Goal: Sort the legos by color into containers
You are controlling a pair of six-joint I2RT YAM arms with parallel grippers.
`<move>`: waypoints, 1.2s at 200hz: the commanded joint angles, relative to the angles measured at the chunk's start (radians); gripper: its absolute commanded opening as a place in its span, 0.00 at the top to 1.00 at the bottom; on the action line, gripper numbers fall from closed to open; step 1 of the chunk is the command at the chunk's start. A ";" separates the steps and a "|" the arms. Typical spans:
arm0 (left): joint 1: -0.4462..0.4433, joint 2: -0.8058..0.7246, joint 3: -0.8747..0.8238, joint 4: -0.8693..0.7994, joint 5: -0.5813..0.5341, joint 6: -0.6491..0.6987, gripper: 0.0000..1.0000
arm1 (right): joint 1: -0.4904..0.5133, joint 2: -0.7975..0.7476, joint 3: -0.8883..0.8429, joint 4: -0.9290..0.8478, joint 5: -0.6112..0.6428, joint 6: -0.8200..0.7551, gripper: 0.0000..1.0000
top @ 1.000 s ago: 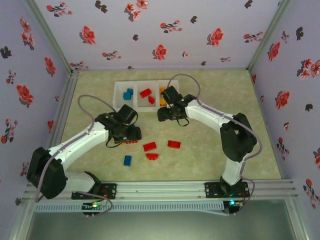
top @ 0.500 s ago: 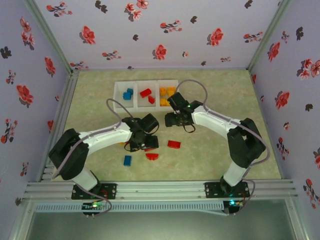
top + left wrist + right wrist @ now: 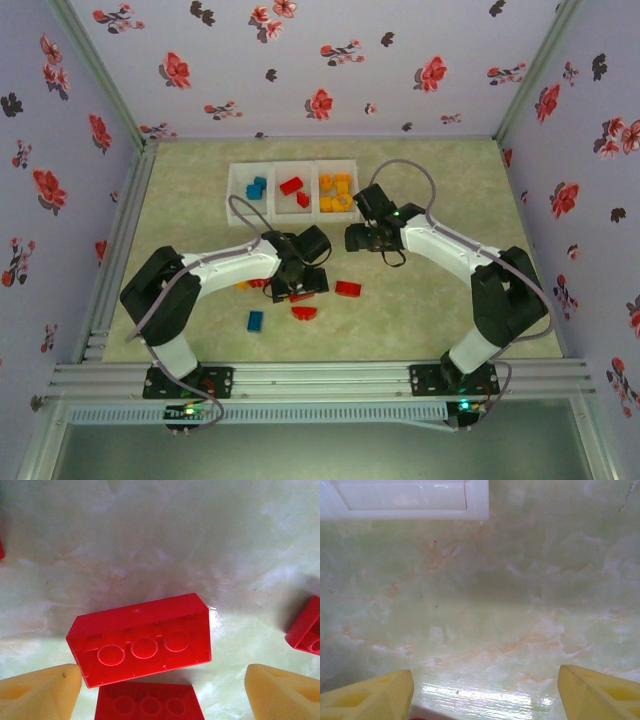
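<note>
Top external: green marbled table (image 3: 430, 310), lilac floral walls (image 3: 330, 70), containers (image 3: 272, 195) toward back.

Seen from above, the table (image 3: 490, 210) lies bare from two to five o'clock of its middle, beyond the right arm (image 3: 440, 245). The containers (image 3: 240, 200) block twelve o'clock. Loose legos (image 3: 348, 288) crowd six to seven o'clock, and the left arm (image 3: 225, 265) bars eight. A red brick (image 3: 140, 640) sits between the spread tips of the left gripper (image 3: 161, 672), with another just beside it at six o'clock. The right gripper (image 3: 485, 675) has bare table between its tips.
</note>
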State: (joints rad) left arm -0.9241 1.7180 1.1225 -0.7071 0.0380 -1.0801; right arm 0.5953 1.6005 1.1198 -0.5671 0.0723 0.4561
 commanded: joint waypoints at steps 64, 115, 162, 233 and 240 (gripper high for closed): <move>-0.009 -0.011 0.065 -0.112 -0.076 0.005 0.11 | -0.006 0.006 -0.006 0.042 -0.039 0.006 0.24; -0.006 0.053 0.077 -0.123 -0.076 0.023 0.10 | -0.006 0.004 0.001 0.031 -0.032 -0.001 0.24; 0.008 0.102 0.098 -0.106 -0.072 0.049 0.12 | -0.006 0.007 0.005 0.022 -0.028 -0.004 0.24; 0.033 0.146 0.099 -0.078 -0.079 0.079 0.37 | -0.008 0.005 0.009 0.011 -0.020 -0.008 0.24; 0.033 0.148 0.100 -0.077 -0.079 0.083 0.40 | -0.008 0.006 0.009 0.010 -0.019 -0.008 0.24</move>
State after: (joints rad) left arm -0.9012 1.8320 1.2079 -0.7818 -0.0158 -1.0176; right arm 0.5953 1.6028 1.1152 -0.5354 0.0448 0.4557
